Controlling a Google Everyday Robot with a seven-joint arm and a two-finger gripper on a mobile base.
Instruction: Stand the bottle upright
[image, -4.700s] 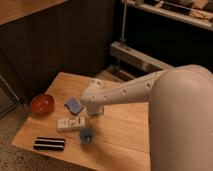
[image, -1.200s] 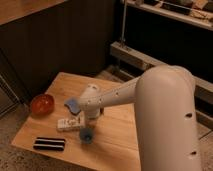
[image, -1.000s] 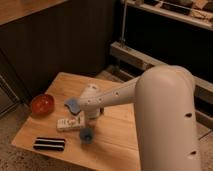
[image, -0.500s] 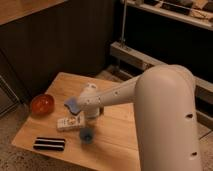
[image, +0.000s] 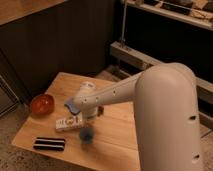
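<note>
The white bottle (image: 68, 122) lies on its side on the wooden table (image: 120, 140), at the front left, with dark label marks along its body. My gripper (image: 88, 116) hangs from the white arm's wrist (image: 86, 95), right at the bottle's right end and low over the table. It is partly open, and I cannot tell whether it holds the bottle. The bottle's right tip is hidden behind the gripper.
A small blue cup (image: 86, 135) stands just in front of the gripper. A blue pad (image: 71, 105) lies behind the bottle, a red-orange bowl (image: 41, 104) at the left edge, a black bar (image: 49, 144) near the front left corner. My big white arm (image: 165, 115) covers the table's right side.
Since the earliest frame the arm has moved only a little over the bottle's right end. Over the last second the arm has moved slightly left, and the bottle still lies flat.
</note>
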